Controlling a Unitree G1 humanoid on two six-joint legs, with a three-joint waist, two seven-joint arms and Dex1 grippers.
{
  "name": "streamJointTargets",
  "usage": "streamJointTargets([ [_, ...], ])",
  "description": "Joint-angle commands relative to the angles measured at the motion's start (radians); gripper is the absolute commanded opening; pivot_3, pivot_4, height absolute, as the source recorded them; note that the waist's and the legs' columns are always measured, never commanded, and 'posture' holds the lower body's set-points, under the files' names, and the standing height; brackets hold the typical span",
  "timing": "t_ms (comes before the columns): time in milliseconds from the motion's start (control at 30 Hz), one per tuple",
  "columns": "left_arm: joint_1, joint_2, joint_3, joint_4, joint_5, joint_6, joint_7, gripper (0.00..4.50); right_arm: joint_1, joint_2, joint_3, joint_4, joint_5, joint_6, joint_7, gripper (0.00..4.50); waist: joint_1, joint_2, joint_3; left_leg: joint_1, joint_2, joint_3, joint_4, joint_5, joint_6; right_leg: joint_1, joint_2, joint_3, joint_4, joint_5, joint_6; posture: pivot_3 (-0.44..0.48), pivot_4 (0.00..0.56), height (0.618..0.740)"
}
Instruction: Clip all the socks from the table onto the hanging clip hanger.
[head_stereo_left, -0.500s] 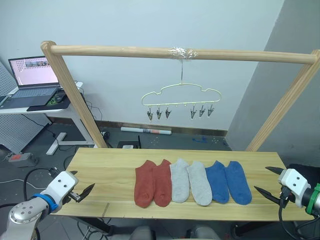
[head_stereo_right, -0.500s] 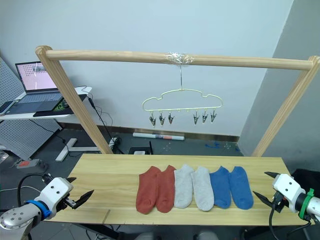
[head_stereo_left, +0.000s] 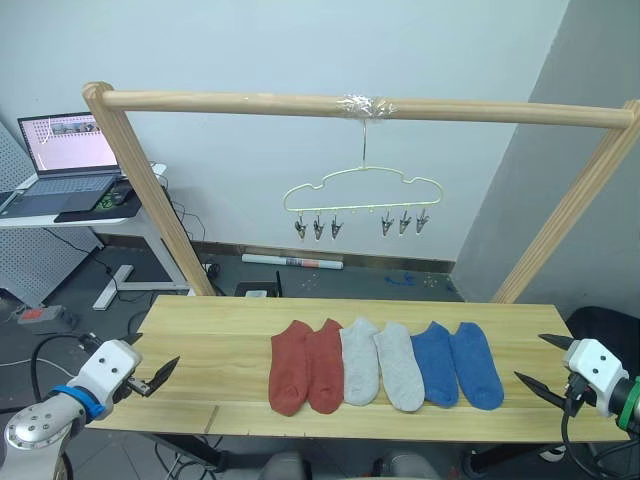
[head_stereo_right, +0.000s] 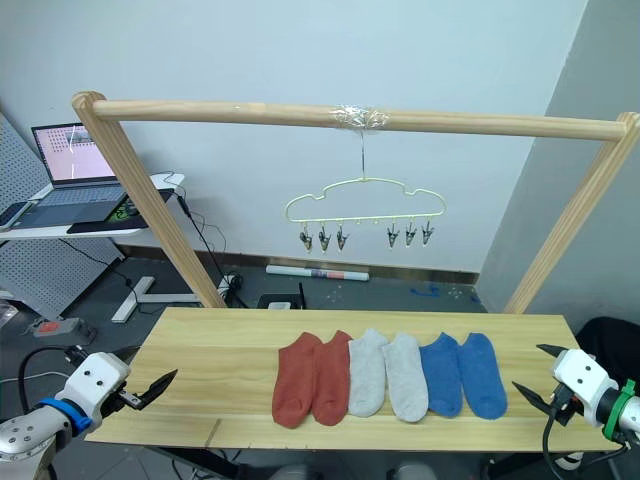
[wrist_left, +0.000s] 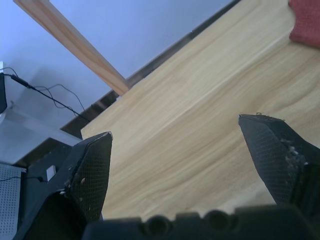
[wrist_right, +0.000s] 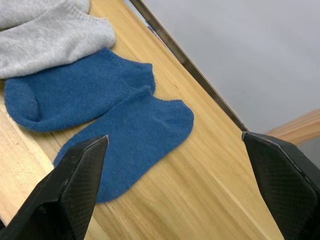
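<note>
Six socks lie in a row mid-desk: rust red, grey, blue. The clip hanger hangs bare above. Left gripper and right gripper hover at opposite ends, fingers spread wide, holding nothing.

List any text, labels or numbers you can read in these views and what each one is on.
No text can be read.
Laptop screen: shows a window, its content too small to read.
Socks, table, clip hanger: no print or labels visible.
Left gripper and right gripper: no markings visible.
</note>
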Motion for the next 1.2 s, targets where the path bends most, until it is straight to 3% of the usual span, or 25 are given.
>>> streamJointTargets([
  [33, -0.021, 0.007, 0.022, 0.007, -0.028, -0.037, -0.033, 4.49, -0.016, -0.009, -0.029, 0.001, 0.004, -0.027, -0.008, 4.50, -0.001, 0.000, 0.000, 0.001, 0.000, 0.000, 0.000, 0.000, 0.000, 0.001, 0.000, 0.000, 0.000, 0.000, 0.000, 0.013, 0.006, 0.740],
  [400, -0.053, -0.009, 0.014, -0.026, -0.068, -0.020, -0.082, 4.49, -0.004, 0.000, -0.038, -0.023, 0.029, -0.005, -0.015, 4.50, -0.003, 0.000, 0.001, 0.009, 0.001, 0.001, -0.001, 0.000, 0.000, 0.006, 0.000, 0.000, 0.000, -0.002, -0.003, -0.002, 0.019, 0.740],
  [733, -0.016, -0.104, -0.023, -0.267, -0.132, 0.151, -0.063, 4.49, 0.103, 0.037, -0.065, -0.187, 0.035, 0.035, -0.060, 4.50, -0.004, 0.001, 0.030, 0.009, 0.004, 0.004, -0.002, -0.001, -0.001, 0.007, 0.000, 0.000, 0.000, -0.003, -0.004, -0.043, 0.091, 0.740],
  [1000, -0.159, -0.207, -0.056, -0.466, -0.174, 0.303, 0.049, 4.49, 0.194, 0.116, -0.041, -0.612, 0.091, 0.202, -0.120, 4.50, -0.008, 0.001, 0.123, 0.008, 0.014, 0.018, -0.001, 0.000, -0.001, 0.004, 0.000, 0.000, 0.000, -0.003, -0.005, -0.143, 0.228, 0.740],
  [1133, -0.264, -0.280, -0.094, -0.546, -0.173, 0.379, 0.148, 4.49, 0.105, 0.150, 0.007, -0.834, 0.155, 0.381, -0.201, 4.50, -0.019, -0.003, 0.156, 0.004, 0.014, 0.019, -0.001, -0.002, -0.003, 0.003, 0.000, 0.000, -0.001, 0.000, 0.004, -0.150, 0.263, 0.740],
  [1200, -0.307, -0.316, -0.102, -0.583, -0.176, 0.427, 0.205, 4.49, 0.029, 0.163, 0.041, -0.917, 0.183, 0.477, -0.244, 4.50, -0.033, -0.008, 0.169, -0.005, 0.014, 0.019, -0.001, -0.002, -0.004, -0.005, 0.000, 0.000, -0.001, 0.000, 0.006, -0.155, 0.281, 0.740],
])
